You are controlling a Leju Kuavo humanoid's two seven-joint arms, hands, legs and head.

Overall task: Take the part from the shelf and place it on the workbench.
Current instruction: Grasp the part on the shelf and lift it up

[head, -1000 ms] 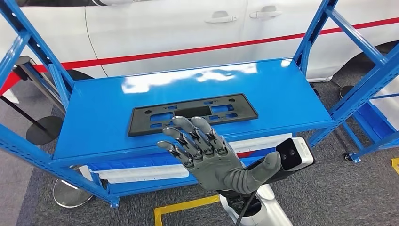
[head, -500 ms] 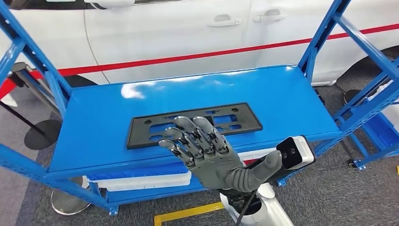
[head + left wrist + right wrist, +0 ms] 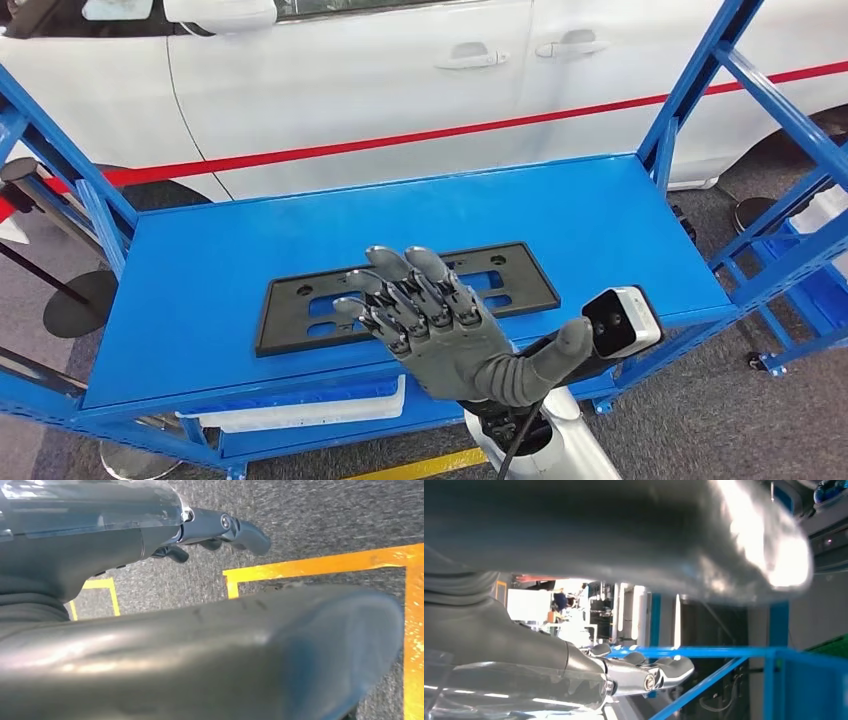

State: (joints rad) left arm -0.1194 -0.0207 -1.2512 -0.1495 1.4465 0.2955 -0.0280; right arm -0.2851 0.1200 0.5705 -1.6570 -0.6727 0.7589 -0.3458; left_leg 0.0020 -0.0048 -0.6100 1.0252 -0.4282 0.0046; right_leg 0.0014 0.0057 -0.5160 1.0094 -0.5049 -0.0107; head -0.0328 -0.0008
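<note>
Your right hand sits in the lower middle of the head view, palm up, fingers spread and slightly curled, holding nothing. Its fingertips overlap the middle and far side of the part, a flat black plate with cut-outs that lies on the blue shelf, running from left of centre to just right of centre in the frame. From this angle you cannot tell whether the fingers touch the plate or hover above it, so treat contact as unconfirmed.

The step in hand looks like the reach and grasp. The plate is thin and lies flat, so a grab from above will likely fail. Judge instead whether you can get the fingers under the near long edge, which lies close to the shelf's front lip, and bring the thumb down on top to pinch it. Aim near the middle of the plate's length; a grip at one end would probably let the long piece sag or swing.

Mind the blue uprights at the left and right edges of the frame when you lift and draw back.

Your left hand hangs over grey floor with yellow tape lines; its dark fingers seem open with nothing between them, though too little of it shows to be sure.
</note>
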